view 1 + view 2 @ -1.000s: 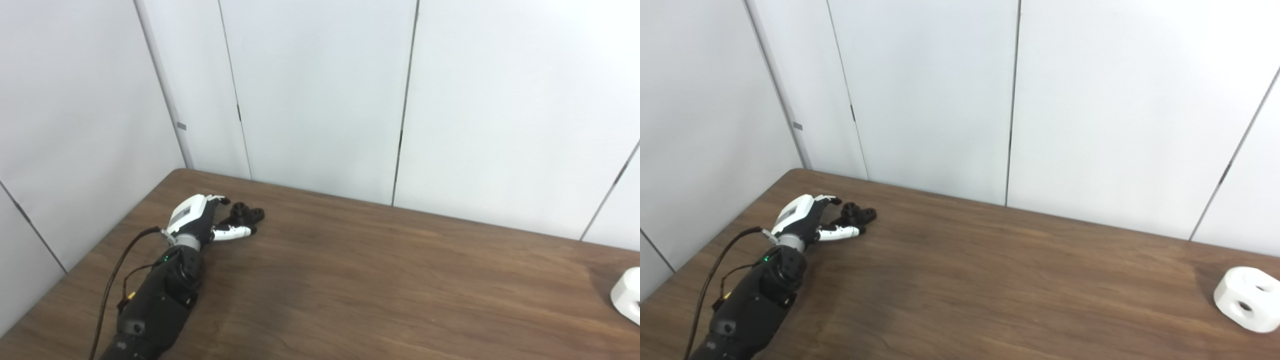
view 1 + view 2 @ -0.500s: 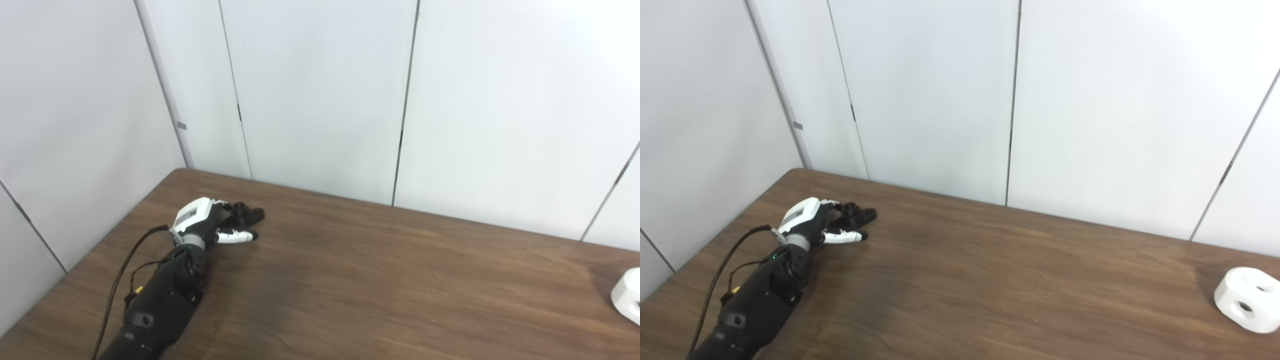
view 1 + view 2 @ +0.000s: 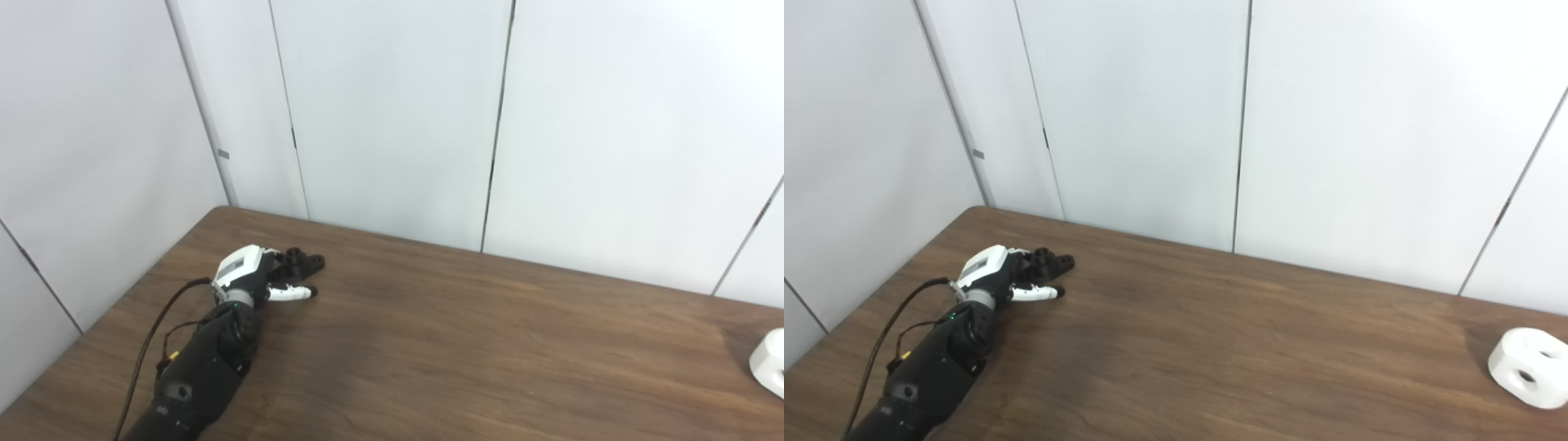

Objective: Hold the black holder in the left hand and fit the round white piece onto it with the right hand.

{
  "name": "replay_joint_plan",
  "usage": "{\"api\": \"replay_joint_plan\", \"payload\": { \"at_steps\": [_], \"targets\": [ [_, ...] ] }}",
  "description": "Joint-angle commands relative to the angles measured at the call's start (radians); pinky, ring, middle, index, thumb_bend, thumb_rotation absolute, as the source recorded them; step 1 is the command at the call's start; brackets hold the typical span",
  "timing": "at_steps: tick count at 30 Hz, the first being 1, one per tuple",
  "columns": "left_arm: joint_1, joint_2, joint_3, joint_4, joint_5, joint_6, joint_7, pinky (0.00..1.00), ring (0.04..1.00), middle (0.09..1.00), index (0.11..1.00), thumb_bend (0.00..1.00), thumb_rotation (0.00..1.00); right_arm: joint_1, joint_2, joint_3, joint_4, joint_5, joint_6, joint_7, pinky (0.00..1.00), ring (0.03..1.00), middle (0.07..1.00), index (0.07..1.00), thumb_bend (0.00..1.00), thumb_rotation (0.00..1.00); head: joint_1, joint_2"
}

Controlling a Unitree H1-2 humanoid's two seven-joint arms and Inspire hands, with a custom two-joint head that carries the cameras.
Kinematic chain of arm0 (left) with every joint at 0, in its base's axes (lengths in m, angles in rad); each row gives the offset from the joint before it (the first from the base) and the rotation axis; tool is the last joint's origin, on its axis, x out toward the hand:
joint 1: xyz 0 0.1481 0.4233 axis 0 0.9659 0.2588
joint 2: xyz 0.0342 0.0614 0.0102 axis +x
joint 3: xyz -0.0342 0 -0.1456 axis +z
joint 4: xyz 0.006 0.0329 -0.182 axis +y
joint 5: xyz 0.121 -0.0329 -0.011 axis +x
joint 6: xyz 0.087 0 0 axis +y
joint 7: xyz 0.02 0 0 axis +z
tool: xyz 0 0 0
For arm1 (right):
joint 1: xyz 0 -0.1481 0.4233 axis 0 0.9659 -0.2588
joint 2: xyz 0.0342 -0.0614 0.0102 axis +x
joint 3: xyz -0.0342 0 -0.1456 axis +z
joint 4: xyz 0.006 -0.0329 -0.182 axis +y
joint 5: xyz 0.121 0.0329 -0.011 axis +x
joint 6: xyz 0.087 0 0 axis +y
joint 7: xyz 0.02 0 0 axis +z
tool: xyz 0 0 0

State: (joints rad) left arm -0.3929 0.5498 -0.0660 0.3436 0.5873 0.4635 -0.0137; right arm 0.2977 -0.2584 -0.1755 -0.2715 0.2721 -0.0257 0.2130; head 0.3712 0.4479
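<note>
The left hand [image 3: 254, 275] sits at the black holder [image 3: 300, 262] near the tabletop's [image 3: 1213, 343] far left corner; whether its fingers have clamped I cannot tell. The holder looks small, rigid and light, best pinched across its body.

Left of frame: the left hand [image 3: 248, 277] lies low over the brown table [image 3: 465, 343], its arm entering from the bottom left corner. Its fingers reach to the left side of the black holder [image 3: 301, 263], while the white thumb [image 3: 291, 294] extends rightward just below it; firm grasp cannot be confirmed. Far right edge, lower: the round white piece [image 3: 770, 362], partly cropped, rests on the table. Pale wall panels [image 3: 392, 110] fill the upper frame.
</note>
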Motion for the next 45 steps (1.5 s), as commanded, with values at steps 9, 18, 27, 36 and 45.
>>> {"api": "replay_joint_plan", "payload": {
  "at_steps": [9,18,27,36,45],
  "targets": [
    [-0.061,0.040,-0.003,-0.009,0.032,0.002,0.012,1.00,0.992,0.941,0.800,0.84,0.43,0.027,-0.013,0.000,-0.031,-0.050,0.004,-0.013,1.00,1.000,0.997,0.989,0.66,1.00,0.000,0.008],
    [-0.067,0.037,0.006,-0.021,0.043,0.006,-0.007,1.00,0.985,0.937,0.765,0.83,0.43,0.030,-0.013,-0.002,-0.041,-0.057,0.008,-0.015,1.00,1.000,0.996,0.981,0.65,1.00,-0.003,0.012],
    [-0.064,0.034,-0.003,-0.013,0.050,0.003,0.023,1.00,0.980,0.932,0.732,0.80,0.43,0.030,-0.011,-0.004,-0.056,-0.012,0.027,-0.014,1.00,1.000,0.989,0.980,0.64,1.00,-0.008,0.010],
    [-0.075,0.018,-0.009,0.011,0.053,-0.003,0.064,1.00,0.970,0.913,0.712,0.77,0.38,0.029,-0.017,0.001,-0.045,-0.010,0.008,-0.004,1.00,1.000,0.994,0.991,0.62,1.00,-0.010,0.009],
    [-0.073,0.013,-0.010,0.011,0.032,-0.022,0.074,1.00,0.957,0.894,0.686,0.75,0.36,0.033,-0.017,0.000,-0.047,-0.013,0.009,-0.005,1.00,1.000,0.991,0.985,0.61,1.00,-0.009,0.009]
  ]
}}
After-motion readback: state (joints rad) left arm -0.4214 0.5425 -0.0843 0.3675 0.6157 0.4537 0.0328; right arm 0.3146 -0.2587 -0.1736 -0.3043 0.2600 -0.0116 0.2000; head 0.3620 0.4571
